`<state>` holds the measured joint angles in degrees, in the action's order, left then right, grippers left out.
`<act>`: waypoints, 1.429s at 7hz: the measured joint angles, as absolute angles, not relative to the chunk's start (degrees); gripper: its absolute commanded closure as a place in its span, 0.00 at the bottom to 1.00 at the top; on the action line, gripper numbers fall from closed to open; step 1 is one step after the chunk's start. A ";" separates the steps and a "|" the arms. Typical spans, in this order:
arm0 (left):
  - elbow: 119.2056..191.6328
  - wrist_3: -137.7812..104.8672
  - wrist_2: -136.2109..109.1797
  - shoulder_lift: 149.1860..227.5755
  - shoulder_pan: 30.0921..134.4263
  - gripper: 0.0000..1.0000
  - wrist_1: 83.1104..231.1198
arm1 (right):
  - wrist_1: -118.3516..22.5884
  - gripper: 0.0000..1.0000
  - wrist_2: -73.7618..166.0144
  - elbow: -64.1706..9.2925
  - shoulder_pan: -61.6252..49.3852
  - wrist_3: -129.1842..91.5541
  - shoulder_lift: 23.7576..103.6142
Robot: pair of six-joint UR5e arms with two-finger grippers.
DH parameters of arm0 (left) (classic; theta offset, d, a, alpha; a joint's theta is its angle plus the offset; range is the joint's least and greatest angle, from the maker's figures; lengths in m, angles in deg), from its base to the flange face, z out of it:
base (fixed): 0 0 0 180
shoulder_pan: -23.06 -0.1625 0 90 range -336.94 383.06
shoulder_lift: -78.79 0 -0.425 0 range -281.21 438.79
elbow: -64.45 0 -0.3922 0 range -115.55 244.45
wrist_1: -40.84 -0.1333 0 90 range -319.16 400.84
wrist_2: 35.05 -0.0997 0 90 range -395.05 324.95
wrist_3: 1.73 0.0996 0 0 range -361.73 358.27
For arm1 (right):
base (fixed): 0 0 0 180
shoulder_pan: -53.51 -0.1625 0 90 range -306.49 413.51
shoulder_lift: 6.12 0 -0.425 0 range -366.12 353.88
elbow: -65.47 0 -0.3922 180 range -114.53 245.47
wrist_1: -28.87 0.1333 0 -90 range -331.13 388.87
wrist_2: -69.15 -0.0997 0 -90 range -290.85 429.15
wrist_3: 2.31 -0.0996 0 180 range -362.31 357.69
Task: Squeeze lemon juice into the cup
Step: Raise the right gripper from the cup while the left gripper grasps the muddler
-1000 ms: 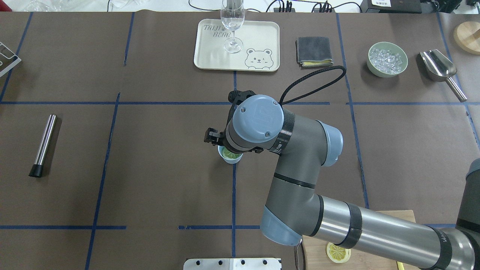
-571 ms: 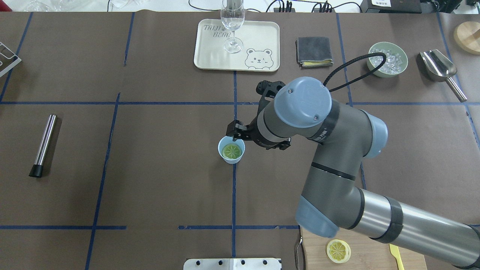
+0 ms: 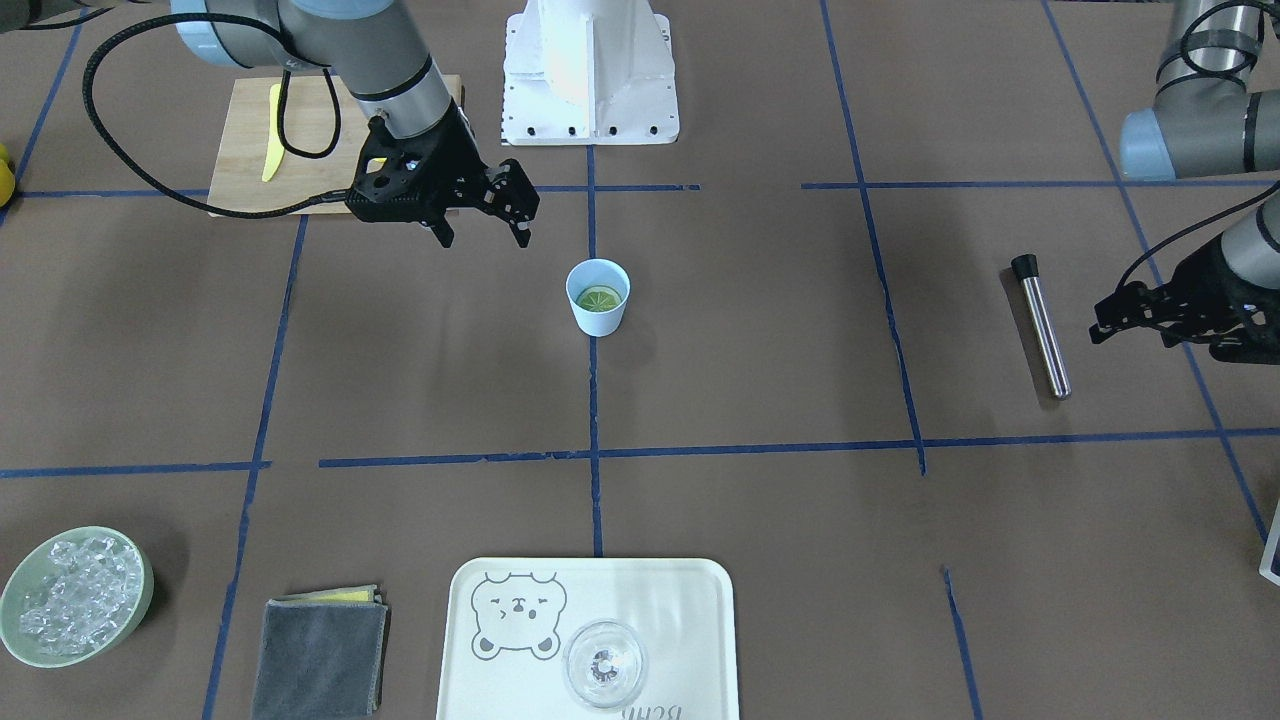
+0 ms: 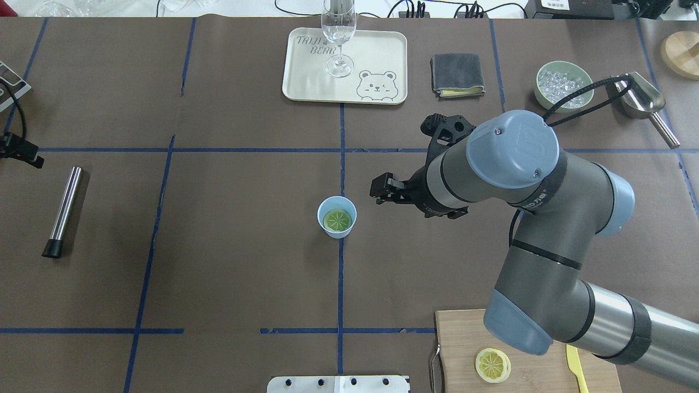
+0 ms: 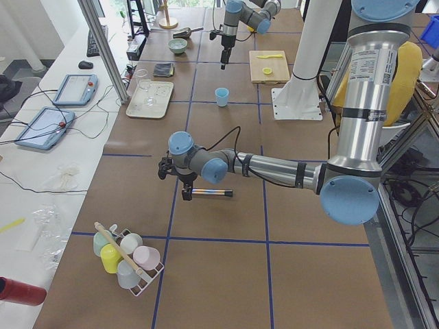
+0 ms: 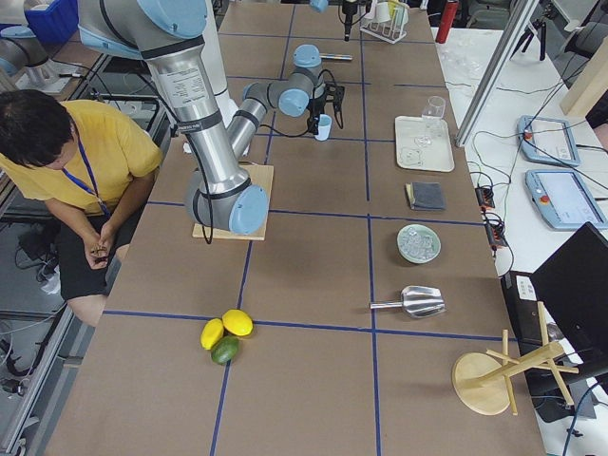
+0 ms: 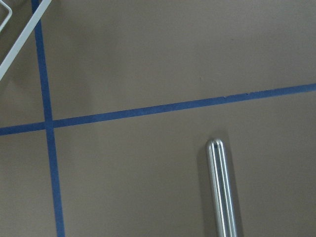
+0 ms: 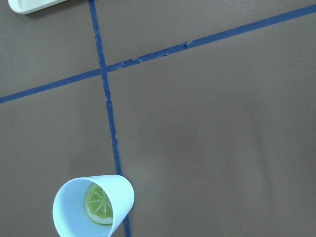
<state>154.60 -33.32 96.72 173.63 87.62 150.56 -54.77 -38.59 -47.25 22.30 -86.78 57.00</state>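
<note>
Lemon slice [image 4: 337, 220] sits flat inside the cup [image 4: 321, 214]. Right gripper [image 3: 485, 240] hangs off to the cup's side, fingers spread wide, holding nothing. Risk, I'd guess: a low swing clips that light cup and tips it.

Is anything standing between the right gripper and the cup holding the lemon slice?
Nothing visible does. The right gripper hangs open above the table, off to one side of the cup, with only the brown table cover between them. The lemon slice lies inside the cup.
</note>
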 measured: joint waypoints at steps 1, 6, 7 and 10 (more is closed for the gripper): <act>153.36 -36.21 95.57 174.64 84.59 0.05 151.02 | -54.60 0.00 -38.44 -47.28 22.26 -86.78 57.63; 147.86 -39.14 91.17 176.31 79.69 1.00 157.29 | -54.20 0.00 -38.37 -47.52 22.39 -86.86 58.02; 147.77 -39.13 91.14 176.28 79.64 1.00 157.34 | -54.19 0.00 -38.35 -47.55 22.46 -86.86 57.95; 151.15 -38.38 91.13 175.74 79.75 1.00 156.98 | -54.19 0.00 -38.34 -47.53 22.55 -86.89 57.88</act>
